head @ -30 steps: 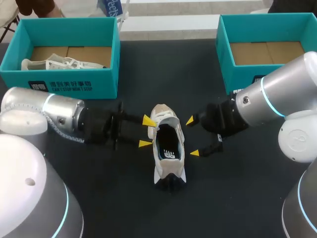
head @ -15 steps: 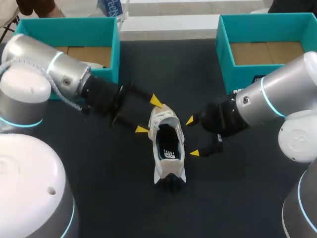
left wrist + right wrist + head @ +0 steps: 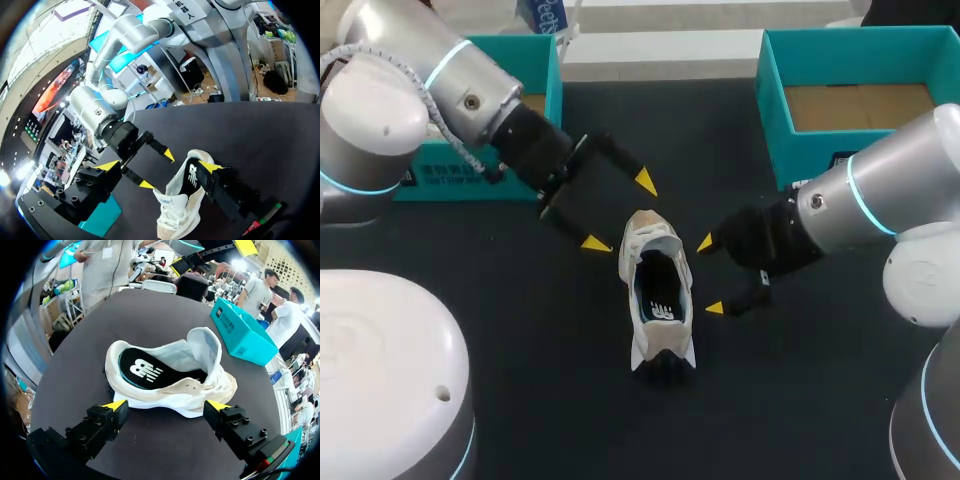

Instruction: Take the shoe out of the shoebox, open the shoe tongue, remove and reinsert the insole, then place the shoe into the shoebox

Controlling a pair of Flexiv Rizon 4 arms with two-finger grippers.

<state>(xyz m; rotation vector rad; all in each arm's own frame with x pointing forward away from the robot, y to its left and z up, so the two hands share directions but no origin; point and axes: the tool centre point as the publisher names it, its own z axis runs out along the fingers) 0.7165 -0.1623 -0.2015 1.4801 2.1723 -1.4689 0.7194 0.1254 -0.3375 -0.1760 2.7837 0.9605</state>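
Left gripper [image 3: 620, 212] has backed off the cream low-top sneaker [image 3: 658, 295] (fingers spread, empty). Right gripper [image 3: 710, 275], also spread, is nearer, broadside to its length.

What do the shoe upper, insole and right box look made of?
Shoe: cream, matte, soft-looking fabric or suede-like upper; folds at the tongue. Insole: black, smooth, likely fabric-topped foam. Box: teal-faced cardboard, brown board showing on its floor.
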